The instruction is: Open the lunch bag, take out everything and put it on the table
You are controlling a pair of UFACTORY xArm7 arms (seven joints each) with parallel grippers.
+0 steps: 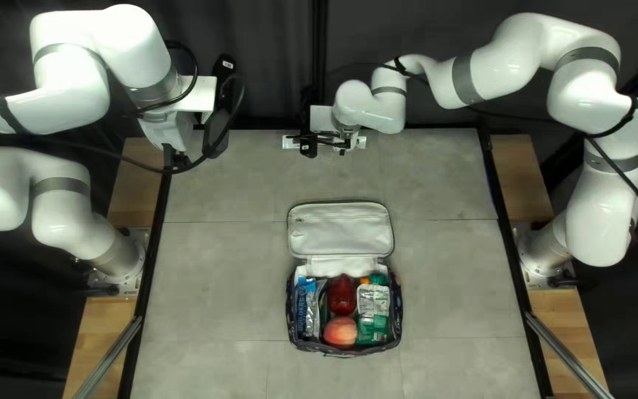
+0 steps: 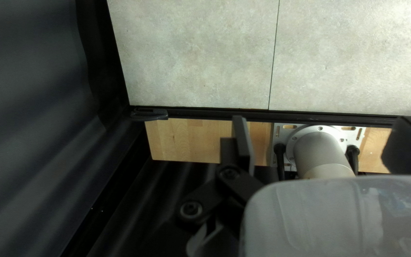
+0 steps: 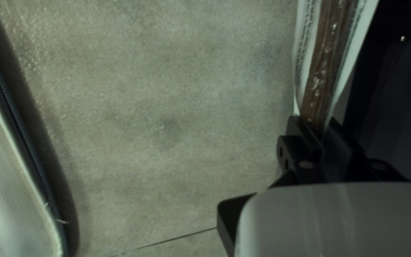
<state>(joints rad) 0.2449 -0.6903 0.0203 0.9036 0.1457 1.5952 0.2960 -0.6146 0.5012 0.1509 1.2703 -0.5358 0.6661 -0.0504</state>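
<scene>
The lunch bag point(image 1: 292, 324) lies open on the grey table point(image 1: 225, 277), with its white-lined lid point(image 1: 341, 230) folded back flat toward the far edge. Inside it, side by side, are a blue wrapped bar point(image 1: 305, 307), a dark red item point(image 1: 342, 295), a round peach-coloured fruit point(image 1: 340, 331) and a green and white pouch point(image 1: 373, 313).

The right gripper point(image 3: 314, 123) is low over the table beyond the lid, near the far edge, with the bag well apart on its near side. Its fingers are closed from two sides on a thin white packet point(image 3: 325, 53) with a clear strip that shows something brown inside. The packet points straight ahead of the fingers. In the right wrist view, the lid's zipper edge runs beside this gripper, without touching.

The left gripper point(image 2: 319, 121) is raised, far from the bag. It hangs over the table's left edge. Its fingers are spread wide and nothing is between them.
</scene>
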